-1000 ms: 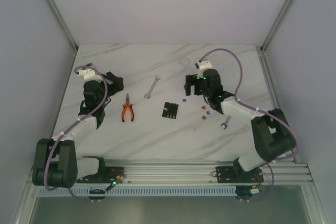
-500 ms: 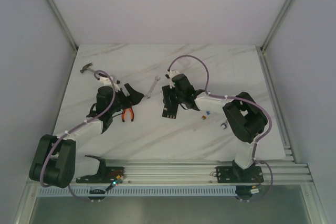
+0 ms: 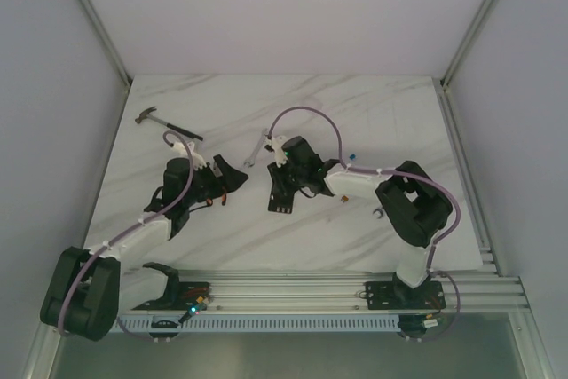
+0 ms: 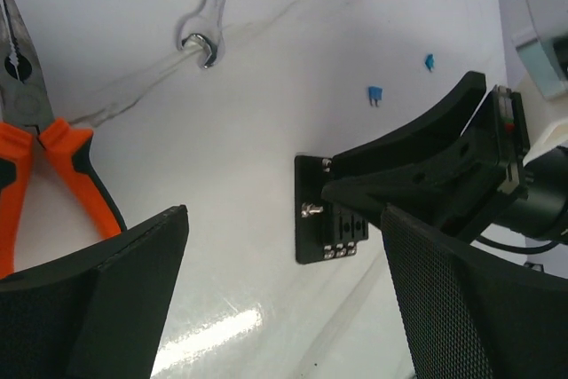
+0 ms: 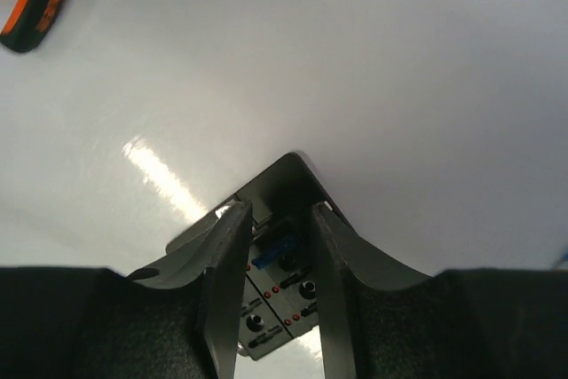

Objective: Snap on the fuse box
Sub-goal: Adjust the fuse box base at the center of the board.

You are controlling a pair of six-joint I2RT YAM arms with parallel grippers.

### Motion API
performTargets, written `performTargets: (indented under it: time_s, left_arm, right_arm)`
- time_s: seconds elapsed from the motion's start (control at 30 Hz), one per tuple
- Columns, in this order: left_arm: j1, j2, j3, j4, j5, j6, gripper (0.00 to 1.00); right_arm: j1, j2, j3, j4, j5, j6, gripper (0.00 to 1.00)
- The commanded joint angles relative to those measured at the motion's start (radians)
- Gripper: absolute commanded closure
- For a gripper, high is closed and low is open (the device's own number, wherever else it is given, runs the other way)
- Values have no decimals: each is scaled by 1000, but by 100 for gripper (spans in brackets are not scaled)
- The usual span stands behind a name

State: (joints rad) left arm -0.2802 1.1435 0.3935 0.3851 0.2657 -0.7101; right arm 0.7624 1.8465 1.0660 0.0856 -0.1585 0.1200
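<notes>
Our right gripper (image 5: 277,219) has its jaws barely parted astride a blue fuse (image 5: 273,257) in the fuse box (image 5: 286,177); whether they pinch it, we cannot tell. Our left gripper (image 4: 284,308) has its jaws wide apart, empty.

The table (image 3: 355,113) is viewed from high above and behind the arm bases, from far off. From the left wrist, the fuse box (image 4: 324,241) is faced obliquely at middling range. From the right wrist, it is seen very close and steeply. The box is shared by all three views, and the pliers (image 4: 35,157) by both wrist views.
</notes>
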Motion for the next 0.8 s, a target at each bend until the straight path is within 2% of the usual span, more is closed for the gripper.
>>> performTargets:
  time_s: [0.0,0.27,0.4,0.47,0.63,0.77]
  left_arm:
    - [-8,-46,-29,-39,32,-22,2]
    - [-19,-107,-51,-66,26,-43,2]
    - [-22,-118,-57,-74,33,-49,2]
    - [-24,-121,-62,-77,35,-52,1]
    - [-31,-134,-71,-86,26,-60,1]
    - [-34,-125,-72,-87,16,-64,0]
  right_arm:
    - [47,-27,-57,-134,-65,-40,62]
    - [101,-103,-112,-210,-59,-82,61]
    - [105,-134,-109,-266,24,-114,57]
    - [112,-172,-111,-273,48,-103,51]
    - [168,-249,-118,-293,174,-15,27]
    - [223,-261,-150,-297,287,78,18]
